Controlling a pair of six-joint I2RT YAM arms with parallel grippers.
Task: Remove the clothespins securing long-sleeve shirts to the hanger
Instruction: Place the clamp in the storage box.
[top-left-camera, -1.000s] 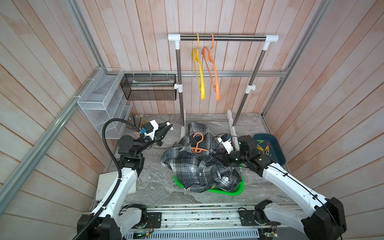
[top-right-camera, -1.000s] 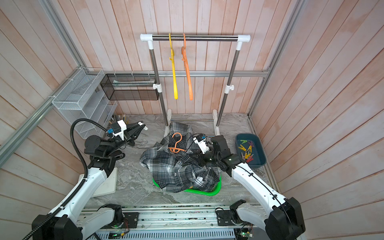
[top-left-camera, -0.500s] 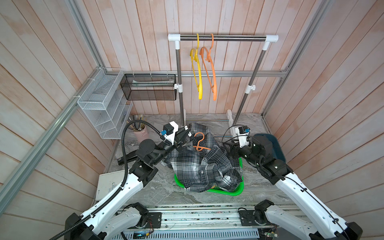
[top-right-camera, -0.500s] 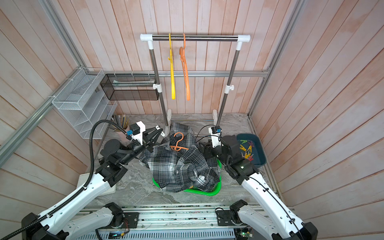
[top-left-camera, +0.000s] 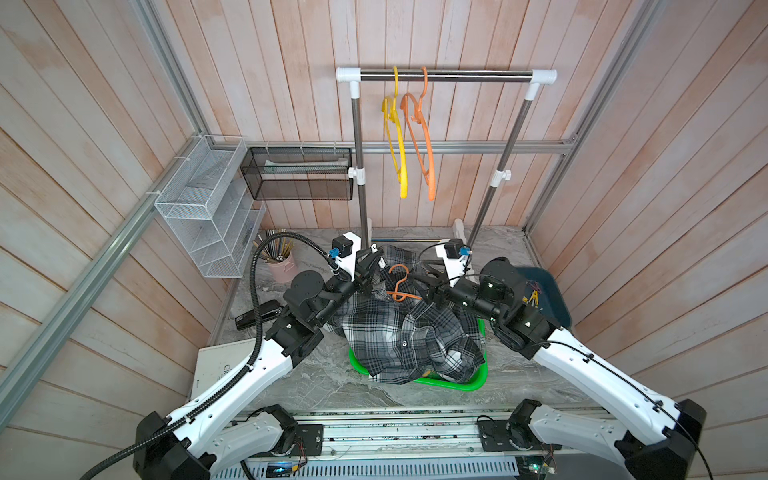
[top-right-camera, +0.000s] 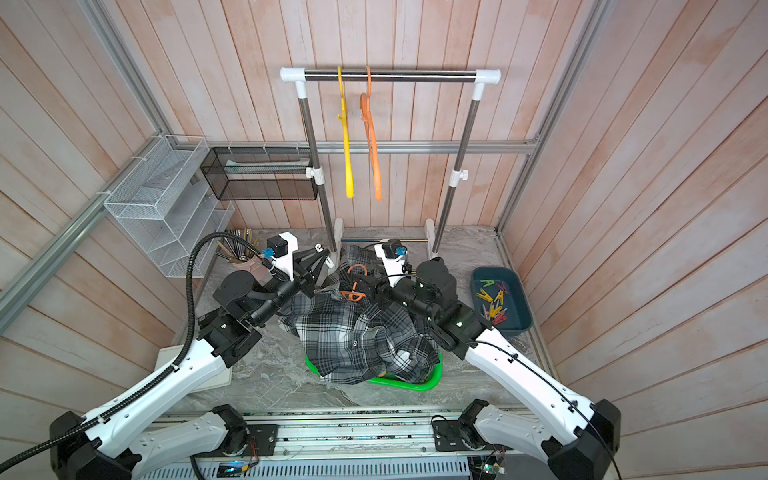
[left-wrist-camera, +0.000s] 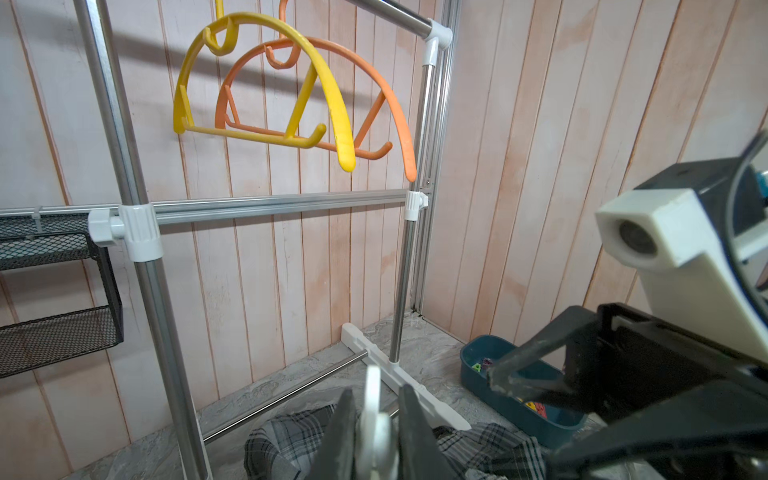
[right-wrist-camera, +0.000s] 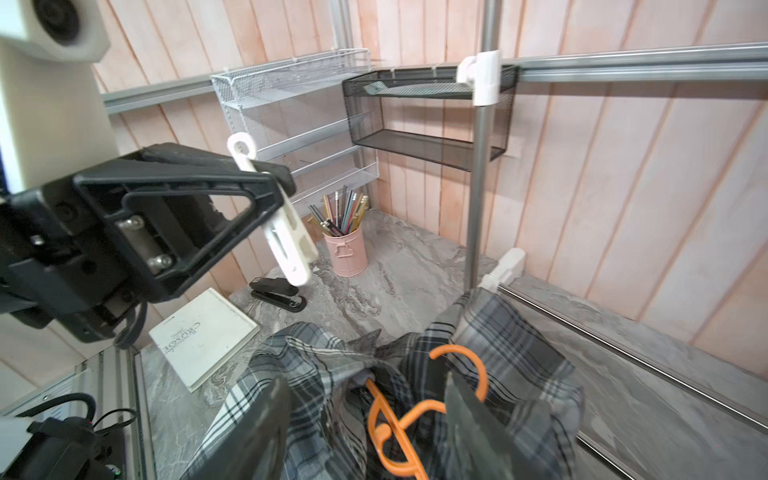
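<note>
White clothespin (right-wrist-camera: 270, 216), pinched near its ring end by the pressed-together fingers of the left end effector (right-wrist-camera: 274, 178) and held in the air above the counter (top-left-camera: 311, 382), beside the rack's near post. Its long axis lies across the fingertips and stands steep: ring end uppermost, the longer clamp end pointing down toward the counter. Just beside it, the grey plaid shirt lies heaped over a green basket (top-left-camera: 469, 384), with an orange hanger (top-left-camera: 399, 286) on top. The right end effector (right-wrist-camera: 370, 424) hovers over that hanger's hook, jaws spread and holding nothing. The step in hand appears to be disposal of a freed pin. The next move likely calls for carrying it across the heap to the teal tray (top-right-camera: 515, 307), where coloured clothespins (top-right-camera: 492, 301) already lie, well apart on the right arm's side. Whether other pins remain on the shirt cannot be told.
</note>
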